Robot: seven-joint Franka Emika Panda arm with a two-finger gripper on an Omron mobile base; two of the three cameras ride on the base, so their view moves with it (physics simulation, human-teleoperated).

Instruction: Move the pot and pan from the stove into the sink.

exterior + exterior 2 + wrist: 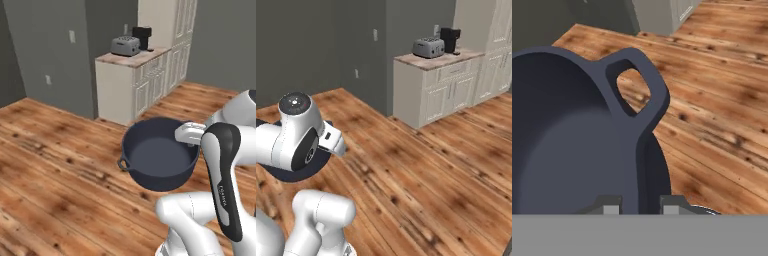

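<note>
The two-finger gripper (637, 204) was clamped on the rim of the deep, round, dark blue-grey pot (159, 154): in the hand view one dark fingertip (611, 206) sat inside the wall and the other outside it, with the wall between them. The pot was held in the air above the brown plank floor (60, 165), roughly level with its mouth upward, and it looked empty. One loop side handle (634, 82) projected from the rim on the side away from the fingers. In the right base view only a dark edge of the pot showed behind the white arm (293, 137).

The white base cabinet with a pale stone top (135, 82) stood well beyond the pot, and a grey toaster (125, 46) and a black coffee machine (142, 36) rested on that top.

The step in hand was judged to be the carry toward the sink. A pinch on a single rim point leaves the pot's weight hanging to one side, so the grip should be kept firm and the wrist level. Base turns and arm swings should be slow, because a sudden stop could pivot the pot about the fingers. The pot should be kept above cabinet-top height before approaching any counter, and lowered into the basin before release.
</note>
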